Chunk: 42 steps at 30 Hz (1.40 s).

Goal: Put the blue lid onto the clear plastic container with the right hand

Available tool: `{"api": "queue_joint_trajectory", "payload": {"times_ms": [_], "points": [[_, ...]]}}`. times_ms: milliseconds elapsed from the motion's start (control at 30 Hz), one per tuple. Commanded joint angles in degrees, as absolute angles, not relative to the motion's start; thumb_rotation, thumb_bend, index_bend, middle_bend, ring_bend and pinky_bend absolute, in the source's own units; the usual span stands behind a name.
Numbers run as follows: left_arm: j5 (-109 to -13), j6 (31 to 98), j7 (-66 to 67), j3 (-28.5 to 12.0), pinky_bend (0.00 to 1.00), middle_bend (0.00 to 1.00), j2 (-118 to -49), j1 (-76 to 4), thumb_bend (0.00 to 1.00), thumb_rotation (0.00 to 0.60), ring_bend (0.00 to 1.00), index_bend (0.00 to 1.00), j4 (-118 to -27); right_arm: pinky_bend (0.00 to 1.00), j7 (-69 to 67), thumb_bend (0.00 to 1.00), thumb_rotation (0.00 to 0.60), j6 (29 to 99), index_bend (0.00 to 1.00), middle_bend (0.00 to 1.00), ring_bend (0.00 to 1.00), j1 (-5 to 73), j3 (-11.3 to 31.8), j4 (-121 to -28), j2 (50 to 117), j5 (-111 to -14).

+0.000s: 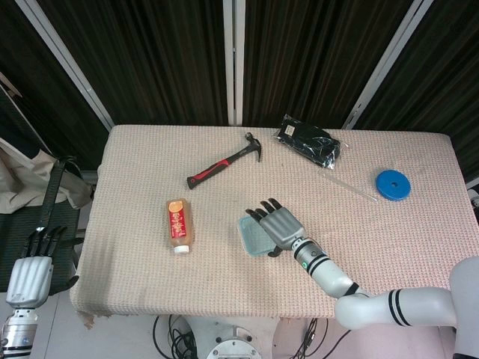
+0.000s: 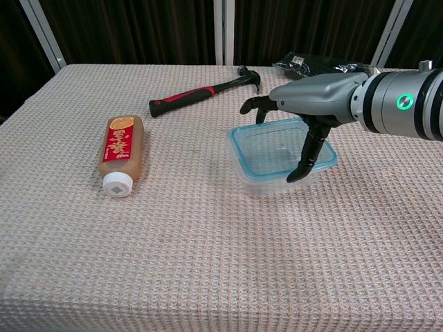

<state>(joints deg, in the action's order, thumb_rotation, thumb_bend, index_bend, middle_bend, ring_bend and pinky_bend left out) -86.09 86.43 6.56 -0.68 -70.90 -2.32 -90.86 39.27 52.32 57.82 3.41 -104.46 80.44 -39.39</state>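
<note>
From the head view, the right robot hand [image 1: 280, 226] lay palm-down over the lid [image 1: 255, 235], fingers spread; the container beneath could not be made out. The left robot hand [image 1: 30, 271] hung beside the worktop [image 1: 374, 232], fingers straight, holding nothing. A bottle [image 1: 178, 225] lay left of the lid.

From the chest view, the right robot hand [image 2: 304, 117] gripped the lid [image 2: 277, 145], thumb at its near edge, the lid sitting on the container [image 2: 266, 181]. A hammer [image 2: 204, 91] lay behind.
</note>
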Motion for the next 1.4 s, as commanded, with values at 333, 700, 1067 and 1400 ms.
{"api": "queue_joint_trajectory", "payload": {"times_ms": [333,700,1067,1400], "points": [[-86.0,86.5,6.4,-0.6,0.00,0.07,-71.0,-2.1,0.00,0.600,0.00,0.08,-90.7,0.00,38.5,0.08,0.600,51.9,0.00,0.36,0.00,58.6,2.7,-103.2,81.5,-39.7],[-85.8,86.2,6.0,-0.6,0.00,0.07,-71.3,-2.2,0.00,0.600,0.00,0.08,-90.2,0.00,37.7,0.08,0.600,52.1,0.00,0.35,0.00,58.6,2.0,-102.0,82.5,-40.4],[-85.8,86.2,5.6,-0.7,0.00,0.07,-71.6,-2.2,0.00,0.600,0.00,0.08,-89.8,0.00,36.0,0.00,0.600,52.7,0.00,0.08,0.00,57.7,1.7,-102.2,82.4,-43.3],[-86.0,86.5,5.3,-0.6,0.00,0.07,-71.7,-2.0,0.00,0.600,0.00,0.08,-89.6,0.00,35.4,0.00,0.600,56.1,0.00,0.01,0.00,55.3,0.5,-104.8,81.3,-50.0]]}}
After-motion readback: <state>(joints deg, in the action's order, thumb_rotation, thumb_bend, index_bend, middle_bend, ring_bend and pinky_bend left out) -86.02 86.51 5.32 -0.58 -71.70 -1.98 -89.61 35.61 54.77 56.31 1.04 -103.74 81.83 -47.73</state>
